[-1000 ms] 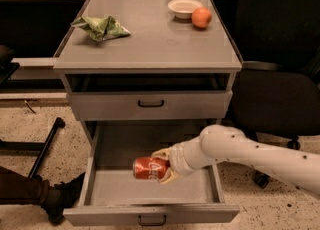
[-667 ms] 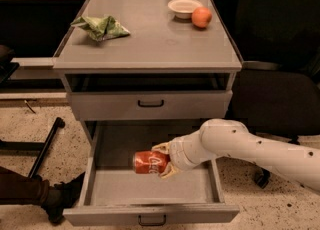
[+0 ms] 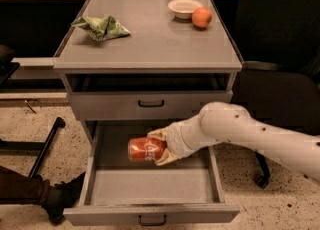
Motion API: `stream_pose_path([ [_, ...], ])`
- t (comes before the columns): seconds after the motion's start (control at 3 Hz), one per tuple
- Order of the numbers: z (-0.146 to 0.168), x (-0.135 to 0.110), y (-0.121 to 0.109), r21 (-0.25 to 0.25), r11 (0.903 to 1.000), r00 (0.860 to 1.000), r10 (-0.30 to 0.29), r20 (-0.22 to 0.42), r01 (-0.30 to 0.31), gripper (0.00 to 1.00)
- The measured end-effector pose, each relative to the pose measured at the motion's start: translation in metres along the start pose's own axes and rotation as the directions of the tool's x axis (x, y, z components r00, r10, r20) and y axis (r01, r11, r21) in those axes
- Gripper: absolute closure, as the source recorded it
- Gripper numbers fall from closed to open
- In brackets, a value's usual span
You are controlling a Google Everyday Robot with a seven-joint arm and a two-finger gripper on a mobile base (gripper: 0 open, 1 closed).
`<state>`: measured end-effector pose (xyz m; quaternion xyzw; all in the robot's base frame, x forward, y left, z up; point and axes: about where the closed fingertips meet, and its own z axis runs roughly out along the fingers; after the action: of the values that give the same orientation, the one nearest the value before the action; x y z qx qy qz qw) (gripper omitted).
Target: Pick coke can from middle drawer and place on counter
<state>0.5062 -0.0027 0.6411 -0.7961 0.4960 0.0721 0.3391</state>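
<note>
- The flat grey metal bench (image 3: pixel 150 49) has a thin raised rim. Its middle and front edge are bare, leaving open room from the left edge to the right.
- The wide grey metal middle drawer (image 3: pixel 150 188) stands pulled out below the bench's front edge, and its floor is bare toward the drawer front.
- The white robot arm (image 3: pixel 250 134) reaches in over the drawer's right wall.
- The gripper (image 3: pixel 156 148) is clenched around the red-orange coke can (image 3: pixel 144 149), which lies sideways above the drawer floor. Both are higher and nearer the drawer's back than a second ago.
- A crumpled green bag (image 3: pixel 101 26) lies near the rear left corner.
- A white bowl (image 3: pixel 184 7) and a round orange fruit (image 3: pixel 201 17) sit just beside each other near the rear right corner.
</note>
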Motion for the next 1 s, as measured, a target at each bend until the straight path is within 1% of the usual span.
stream_pose_path([
  [0.33,-0.04,-0.039,-0.063,0.046,0.9927,0.994,-0.111,0.0,0.111,1.0],
  [0.67,-0.084,-0.079,-0.143,0.136,0.961,0.971,-0.237,-0.043,0.241,1.0],
  [1.0,-0.084,-0.079,-0.143,0.136,0.961,0.971,-0.237,-0.043,0.241,1.0],
])
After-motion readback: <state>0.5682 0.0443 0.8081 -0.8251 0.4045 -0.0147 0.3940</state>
